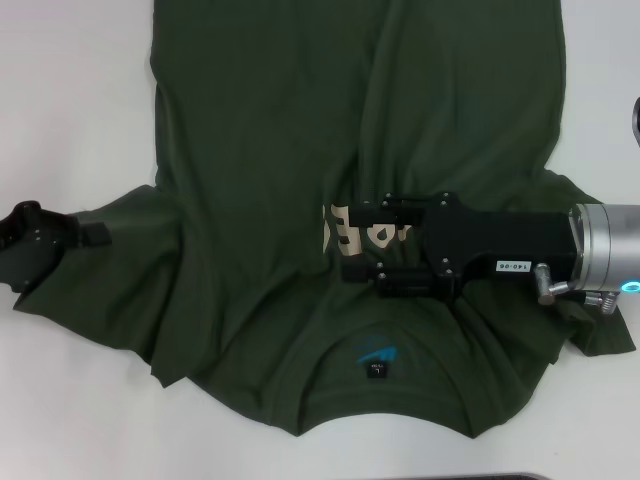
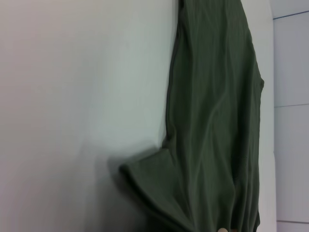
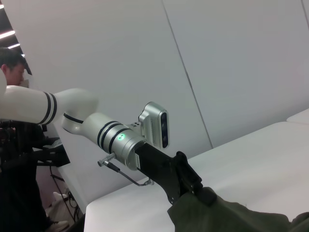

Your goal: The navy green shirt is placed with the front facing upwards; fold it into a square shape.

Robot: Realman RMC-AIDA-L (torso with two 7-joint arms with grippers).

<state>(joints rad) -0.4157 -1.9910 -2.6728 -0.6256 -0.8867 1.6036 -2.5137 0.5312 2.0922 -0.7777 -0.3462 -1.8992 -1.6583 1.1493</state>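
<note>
**Across the white table: shirt spread flat, both grippers at its sleeves and chest**

Filling the centre of the head view, the navy green shirt (image 1: pixel 270 200) lies front side up on the white table (image 1: pixel 70 90), its collar toward the lower edge of the frame and its hem running out of the top. Cream letters (image 1: pixel 338 232) show at mid-chest, partly covered. A small neck label (image 1: pixel 377 358) sits inside the collar, at lower centre. The sleeves fan out toward the left and right edges, and the cloth carries long soft wrinkles.

Right gripper (image 1: pixel 345 240): reaches in from the right edge of the frame and lies over the chest lettering, its black body level with the cloth; its fingers are parted.

Left gripper (image 1: pixel 85 235): at the left edge of the frame, at the tip of the left sleeve; the right wrist view shows its black fingers (image 3: pixel 205 194) clenched on the sleeve's edge. The left wrist view shows the shirt (image 2: pixel 217 121) as a long olive band on the table.

A person (image 3: pixel 12 72) stands at the far left of the right wrist view.
</note>
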